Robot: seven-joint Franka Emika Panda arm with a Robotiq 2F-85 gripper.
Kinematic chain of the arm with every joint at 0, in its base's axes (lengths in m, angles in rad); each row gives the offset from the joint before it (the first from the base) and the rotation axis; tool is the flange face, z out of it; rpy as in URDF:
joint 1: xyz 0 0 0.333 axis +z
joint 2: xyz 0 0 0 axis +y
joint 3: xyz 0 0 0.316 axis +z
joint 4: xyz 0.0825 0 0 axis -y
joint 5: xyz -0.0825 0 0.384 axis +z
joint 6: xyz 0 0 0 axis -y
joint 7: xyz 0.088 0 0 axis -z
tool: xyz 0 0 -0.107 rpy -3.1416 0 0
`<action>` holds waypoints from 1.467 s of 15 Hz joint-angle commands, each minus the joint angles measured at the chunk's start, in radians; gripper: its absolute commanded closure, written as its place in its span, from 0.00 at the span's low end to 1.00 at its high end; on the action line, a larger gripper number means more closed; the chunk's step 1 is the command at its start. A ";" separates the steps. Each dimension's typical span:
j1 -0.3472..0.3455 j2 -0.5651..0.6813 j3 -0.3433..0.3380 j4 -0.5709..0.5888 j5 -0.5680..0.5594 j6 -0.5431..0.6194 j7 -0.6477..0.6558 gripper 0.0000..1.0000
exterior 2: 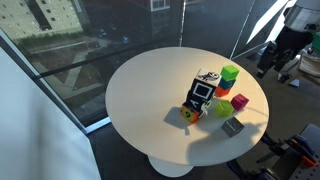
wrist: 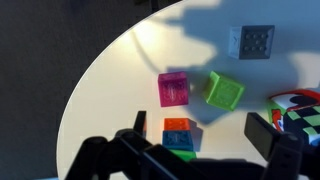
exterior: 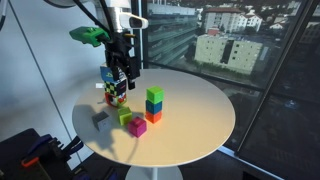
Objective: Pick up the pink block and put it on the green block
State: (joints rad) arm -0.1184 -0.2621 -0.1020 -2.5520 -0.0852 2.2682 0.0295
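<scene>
The pink block [wrist: 174, 88] lies alone on the round white table [exterior: 200, 120], beside a lime block [wrist: 224, 91]. It shows in both exterior views [exterior: 137, 127] [exterior 2: 240, 102]. The green block [exterior: 155, 95] tops a small stack, above a blue block [exterior: 155, 106] and a red-orange block [exterior: 153, 117]. The green block also shows in an exterior view [exterior 2: 230, 73]. In the wrist view only a sliver of the green block [wrist: 184, 154] shows behind the gripper body. My gripper [exterior: 122, 72] [wrist: 197, 128] hangs high above the table, open and empty, and touches nothing.
A multi-coloured stack of patterned toy blocks stands near the blocks. A grey block [wrist: 250, 41] [exterior 2: 232, 125] lies farther off. The table edge [wrist: 90, 90] curves close to the pink block. Glass windows stand around part of the table.
</scene>
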 commanded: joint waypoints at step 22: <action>0.001 0.230 -0.002 0.045 -0.012 0.096 0.050 0.00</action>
State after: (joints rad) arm -0.1178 -0.0441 -0.1017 -2.5139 -0.0911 2.3661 0.0766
